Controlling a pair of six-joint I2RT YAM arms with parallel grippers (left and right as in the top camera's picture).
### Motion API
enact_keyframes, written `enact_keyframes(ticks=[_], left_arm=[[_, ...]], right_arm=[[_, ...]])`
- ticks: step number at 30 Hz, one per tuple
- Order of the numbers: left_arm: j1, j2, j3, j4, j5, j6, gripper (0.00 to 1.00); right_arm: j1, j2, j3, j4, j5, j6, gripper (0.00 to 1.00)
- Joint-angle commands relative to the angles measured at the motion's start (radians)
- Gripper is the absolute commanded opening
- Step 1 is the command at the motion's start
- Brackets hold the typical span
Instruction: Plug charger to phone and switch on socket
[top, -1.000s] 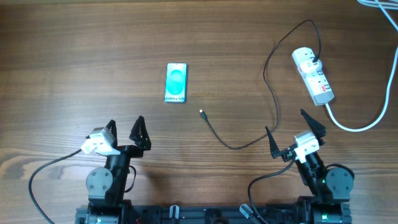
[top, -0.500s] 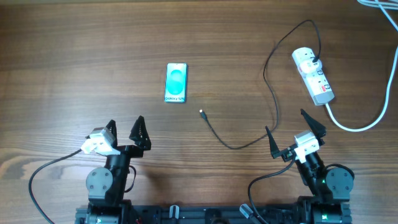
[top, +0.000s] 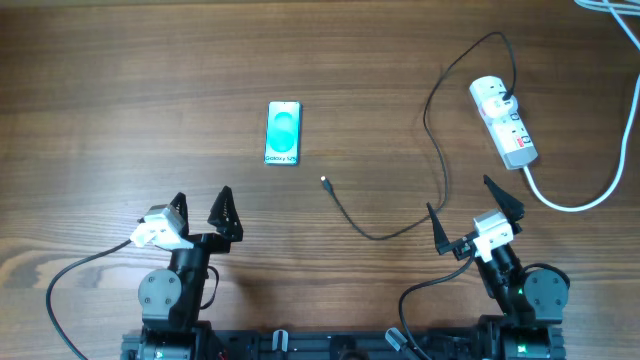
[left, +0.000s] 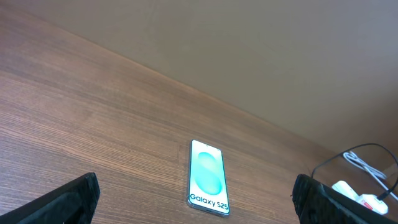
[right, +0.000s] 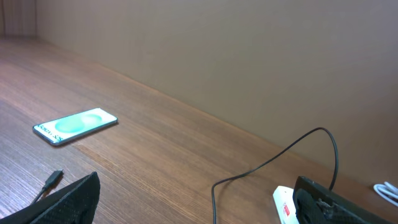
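Charger cable (top: 376, 237) lies loose on the wooden table (top: 120, 90), thin and black. We trace it from the far end of the power strip (top: 503, 122), up through a loop, down past the right gripper (top: 459, 194), then curving back toward the middle of the table. Its free end, a small light-tipped connector (top: 323, 181), rests on the bare wood. It is apart from the phone (top: 283, 133), to the phone's right and a little nearer the arms. Nothing touches it.

Phone lies flat, teal-green screen up, lettered edge toward the arms. We see the connector not plugged in.

Power strip sits angled at the far right, white with a grey near end. A thick white cord (top: 580, 205) leaves the grey end and swings away to the right edge.

Left gripper (top: 202, 193) sits at the near left, jaws spread wide, nothing between them. Its wrist view shows the phone straight ahead, framed by the two fingers.

Right gripper sits at the near right, jaws likewise spread and empty. From overhead the cable passes just beside its inner finger; we cannot tell whether they touch. Its wrist view takes in the phone at left, the connector low left and the strip low right.
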Motion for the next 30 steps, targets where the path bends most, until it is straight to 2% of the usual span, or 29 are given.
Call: enact_keyframes(ticks=[1, 30], left_arm=[[-0.004, 0.006, -0.003, -0.007, 0.012, 0.016, 1.0], [-0.004, 0.006, -0.003, -0.007, 0.012, 0.016, 1.0]], right_arm=[[-0.001, 0.007, -0.001, 0.003, -0.016, 0.005, 1.0], [-0.001, 0.007, -0.001, 0.003, -0.016, 0.005, 1.0]])
